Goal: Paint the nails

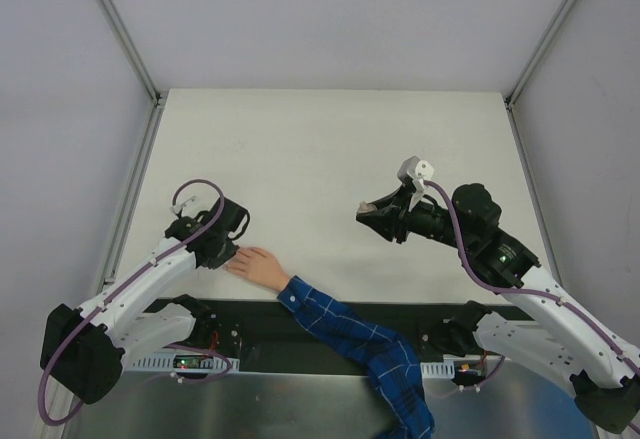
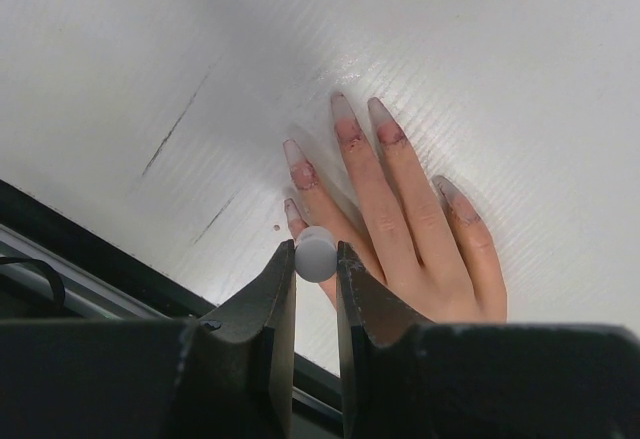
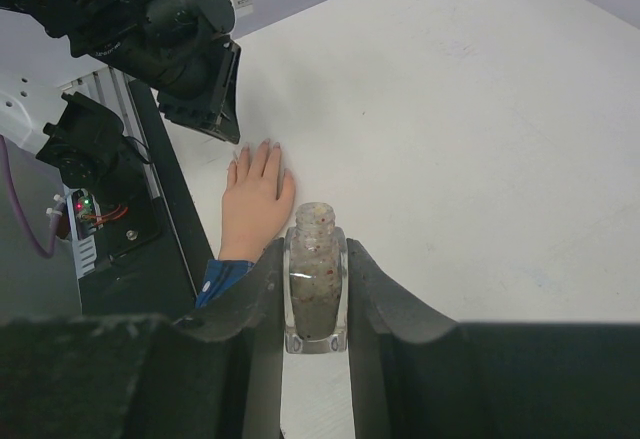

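Note:
A pale hand (image 1: pixel 258 265) with a blue plaid sleeve (image 1: pixel 350 334) lies flat near the table's front edge. In the left wrist view its nails (image 2: pixel 343 111) are long and greyish, with reddish smears at their bases. My left gripper (image 2: pixel 316 261) is shut on a round white brush cap (image 2: pixel 316 256), which hangs right over the nearest finger (image 2: pixel 292 209). The bristles are hidden behind the cap. My right gripper (image 3: pixel 316 259) is shut on a small clear bottle (image 3: pixel 315 284) of glittery polish with its neck uncapped, held above the table to the right of the hand (image 3: pixel 255 199).
A black strip (image 1: pixel 300 321) runs along the table's near edge under the sleeve. Metal frame posts (image 1: pixel 128 39) stand at the back corners of the white table (image 1: pixel 330 149). The left arm (image 3: pixel 170 29) shows dark at the upper left of the right wrist view.

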{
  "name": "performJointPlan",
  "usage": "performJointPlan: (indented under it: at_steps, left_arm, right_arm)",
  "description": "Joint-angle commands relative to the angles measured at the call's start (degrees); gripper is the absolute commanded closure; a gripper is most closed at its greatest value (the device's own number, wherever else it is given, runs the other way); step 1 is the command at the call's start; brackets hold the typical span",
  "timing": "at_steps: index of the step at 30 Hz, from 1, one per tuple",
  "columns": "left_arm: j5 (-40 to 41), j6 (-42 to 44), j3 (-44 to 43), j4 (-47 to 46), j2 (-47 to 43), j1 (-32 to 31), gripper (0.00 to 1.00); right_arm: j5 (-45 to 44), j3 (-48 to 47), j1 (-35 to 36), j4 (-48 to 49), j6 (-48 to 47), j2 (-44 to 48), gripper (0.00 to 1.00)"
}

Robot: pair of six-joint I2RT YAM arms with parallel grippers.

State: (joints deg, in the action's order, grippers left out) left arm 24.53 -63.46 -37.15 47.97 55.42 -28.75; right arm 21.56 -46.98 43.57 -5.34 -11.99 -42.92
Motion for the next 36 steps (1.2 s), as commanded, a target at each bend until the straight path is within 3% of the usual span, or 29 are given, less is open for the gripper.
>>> performJointPlan:
  at_steps: [1,9,26,36]
  left_arm:
    - [3.93,-0.61,0.85,2.39,-1.45,0.63,1.0]
    - [4.74,-1.4,1.73,3.54,-1.28,1.42,1.0]
    - [2.01,2.11,1.11,-2.96,1.35,1.42,1.0]
    - [3.5,1.06,2.6,-0.59,-0.04,1.51,1.0]
  right_arm:
    - [1.29,0.05,-0.24,4.02,0.83,0.73,1.0]
    - [1.38,0.05,-0.33,3.94,0.83,0.73,1.0]
    - [1.55,0.13,-0.42,4.11,0.91,0.46,1.0]
    - [1.64,0.05,-0.42,4.2,0.91,0.29,1.0]
